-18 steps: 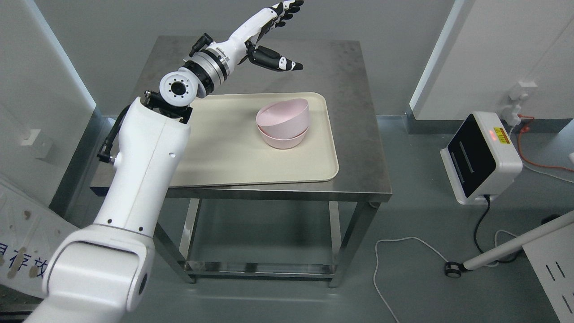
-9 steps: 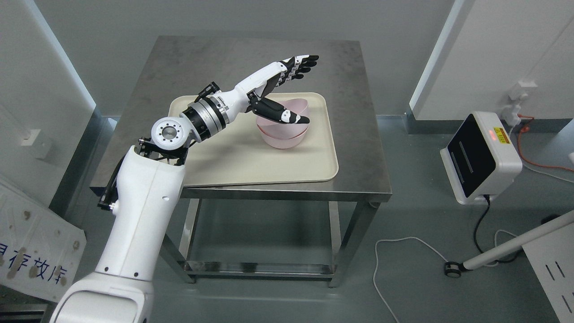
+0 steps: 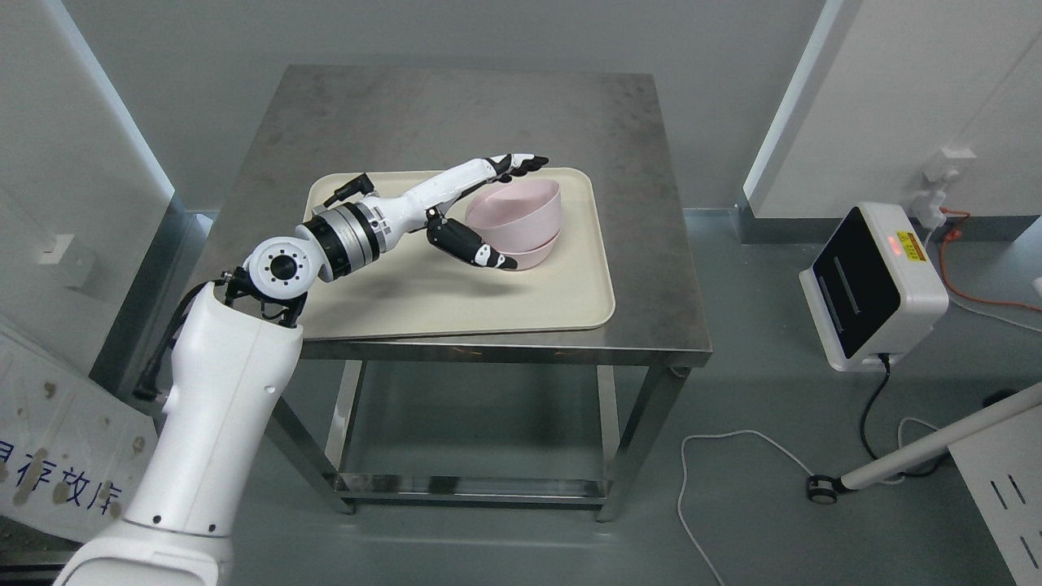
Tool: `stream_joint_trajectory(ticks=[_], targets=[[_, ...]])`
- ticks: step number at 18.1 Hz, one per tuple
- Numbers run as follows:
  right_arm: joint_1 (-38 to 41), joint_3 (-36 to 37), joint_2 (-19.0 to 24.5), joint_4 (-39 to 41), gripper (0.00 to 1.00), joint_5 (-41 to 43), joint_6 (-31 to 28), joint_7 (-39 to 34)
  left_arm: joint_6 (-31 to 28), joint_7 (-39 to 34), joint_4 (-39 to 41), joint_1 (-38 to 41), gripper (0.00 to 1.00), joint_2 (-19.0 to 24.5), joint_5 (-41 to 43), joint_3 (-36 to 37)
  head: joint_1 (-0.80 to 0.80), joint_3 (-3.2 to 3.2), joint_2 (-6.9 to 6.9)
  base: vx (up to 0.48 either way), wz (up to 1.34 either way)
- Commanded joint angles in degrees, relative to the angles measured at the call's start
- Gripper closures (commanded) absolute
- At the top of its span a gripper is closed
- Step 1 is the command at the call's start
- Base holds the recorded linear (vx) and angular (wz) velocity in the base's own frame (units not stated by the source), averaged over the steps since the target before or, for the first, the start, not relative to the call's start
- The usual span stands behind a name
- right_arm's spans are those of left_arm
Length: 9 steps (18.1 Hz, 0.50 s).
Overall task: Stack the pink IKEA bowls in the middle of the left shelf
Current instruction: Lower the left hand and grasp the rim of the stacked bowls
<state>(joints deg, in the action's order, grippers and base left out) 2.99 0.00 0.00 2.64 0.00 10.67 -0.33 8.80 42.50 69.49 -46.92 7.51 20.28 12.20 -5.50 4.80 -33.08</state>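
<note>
Two pink bowls (image 3: 521, 221), nested w/ upper one tilted, are seen on cream tray (image 3: 423, 301) at its 1 o'clock corner, on steel surface (image 3: 651, 268). Left hand (image 3: 480, 207) is placed beside stack at 9 o'clock; fingers (image 3: 521, 163) spread, thumb low, nothing gripped.

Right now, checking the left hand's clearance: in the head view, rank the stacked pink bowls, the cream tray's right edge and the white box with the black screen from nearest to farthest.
From the left hand:
1. Stacked pink bowls, between thumb and fingers.
2. Cream tray's right edge, right of the bowls.
3. White box with black screen, on the floor, far right.
</note>
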Motion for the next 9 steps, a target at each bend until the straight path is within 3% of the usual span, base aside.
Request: stream_joint_trajectory(ticks=[1, 9], targets=[[0.0, 0.5, -1.0, 0.0, 0.00, -0.4, 0.0, 0.2, -0.5, 1.5, 3.7, 2.4, 0.05, 5.1, 7.7, 4.6, 0.00, 0.00, 0.00, 0.000, 0.00], [0.0, 0.5, -1.0, 0.0, 0.00, -0.4, 0.0, 0.2, -1.4, 1.4, -1.4, -3.0, 0.15, -2.2, 17.2, 5.4, 0.00, 0.00, 0.00, 0.000, 0.00]])
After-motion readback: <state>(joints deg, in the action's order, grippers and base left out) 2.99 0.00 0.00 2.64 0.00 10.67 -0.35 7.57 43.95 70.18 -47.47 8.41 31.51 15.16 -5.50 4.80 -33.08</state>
